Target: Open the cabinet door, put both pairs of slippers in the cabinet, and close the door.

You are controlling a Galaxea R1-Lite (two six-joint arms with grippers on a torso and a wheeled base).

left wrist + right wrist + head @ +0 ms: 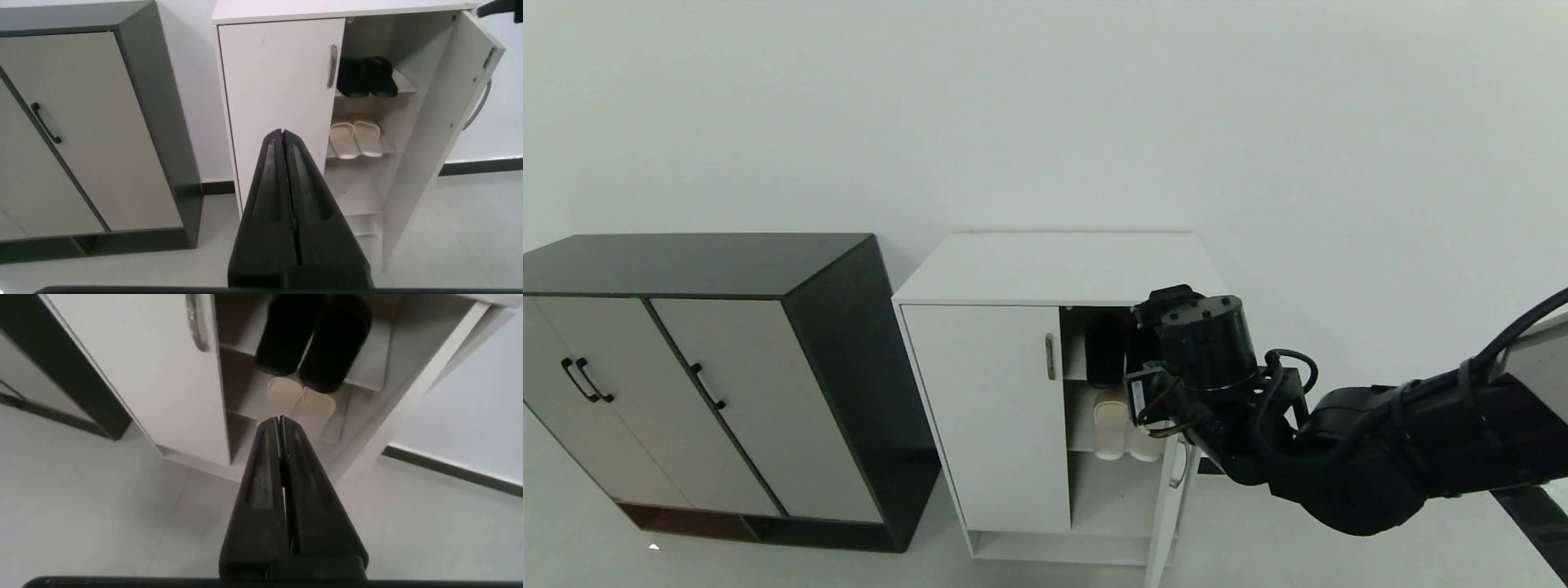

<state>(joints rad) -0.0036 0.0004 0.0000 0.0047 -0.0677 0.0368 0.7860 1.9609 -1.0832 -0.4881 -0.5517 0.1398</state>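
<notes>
Nearest, two matte black tools, the left tool [282,139] and the right tool [280,425], each hold their long tapered fingers pressed together on nothing. Beyond them stands the smooth, boxy white cabinet [1045,265], its right door [445,122] swung open and its left door [984,408] shut. Two pairs lie inside: black slippers [366,76] on the top shelf, rounded white slippers [356,139] on the shelf below. One dark cabinet [849,367] stands beside it.

Two cabinets, two pairs of slippers.
Inside the white cabinet [1045,269] there is one black pair [366,76] and, one shelf lower, one white pair [356,139]; one dark cabinet [849,392] stands at its left.
</notes>
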